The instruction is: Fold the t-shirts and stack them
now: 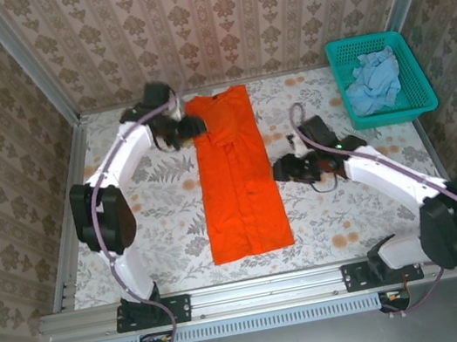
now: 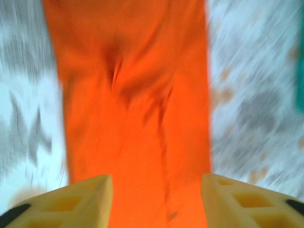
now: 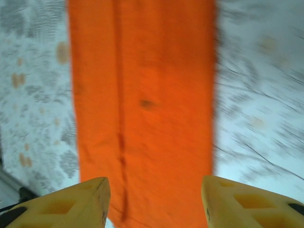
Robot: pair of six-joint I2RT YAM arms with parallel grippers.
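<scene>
The orange t-shirt point(image 1: 237, 178) lies flat on the table as a long narrow strip, its neck at the far end. My left gripper point(image 1: 192, 127) hovers at the strip's far left edge. In the left wrist view the left gripper point(image 2: 156, 190) is open, with wrinkled orange cloth point(image 2: 137, 95) below and nothing between the yellow fingers point(image 2: 83, 199). My right gripper point(image 1: 285, 168) sits just right of the strip's middle. It is open too point(image 3: 154, 192), looking across the orange strip point(image 3: 142, 95). The pale blue t-shirt point(image 1: 374, 80) lies crumpled in the basket.
The teal mesh basket point(image 1: 418, 102) stands at the table's far right corner. The floral tablecloth point(image 1: 164, 209) is bare on both sides of the orange strip. Patterned walls close in the back and sides.
</scene>
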